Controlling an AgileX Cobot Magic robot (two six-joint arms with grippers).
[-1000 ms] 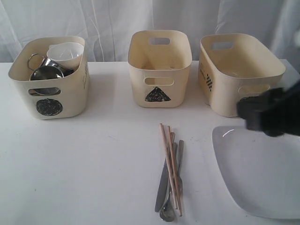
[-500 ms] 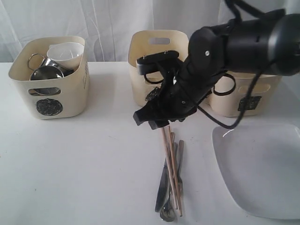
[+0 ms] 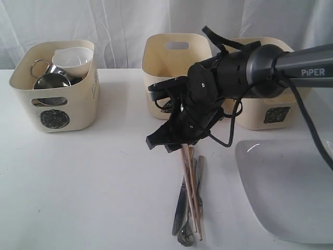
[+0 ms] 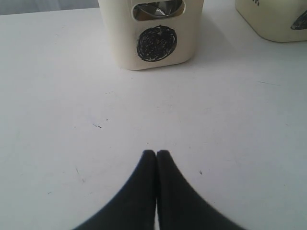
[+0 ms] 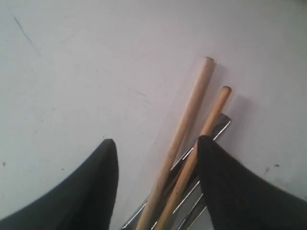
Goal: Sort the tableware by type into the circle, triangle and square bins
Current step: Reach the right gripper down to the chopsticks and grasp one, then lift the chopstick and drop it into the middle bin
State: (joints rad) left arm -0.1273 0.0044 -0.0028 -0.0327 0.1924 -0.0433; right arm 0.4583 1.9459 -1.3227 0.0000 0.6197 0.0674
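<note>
From the exterior view, the right arm reaches across the white desk (image 3: 104, 198) to its middle. The right hand (image 3: 162, 143) hangs low over the far ends of the wooden chopsticks (image 3: 191, 198). These lie in a bundle with a steel knife (image 3: 179, 205), a spoon (image 3: 186, 238) and another steel handle (image 3: 200, 166). The large white plate (image 3: 291, 192) lies at the near right. The circle bin (image 3: 78, 104) on the left holds a small white bowl (image 3: 73, 57), a steel bowl (image 3: 51, 82) and a steel mug (image 3: 44, 67). The triangle bin (image 3: 174, 54) and square bin (image 3: 276, 112) stand behind the arm.

In the left wrist view, the left hand (image 4: 156, 155) has its fingers pressed together, holding nothing, above bare desk in front of the circle bin.

In the right wrist view, the right hand's fingers (image 5: 91, 191) are about half open on either side of the chopstick ends, gripping nothing.
</note>
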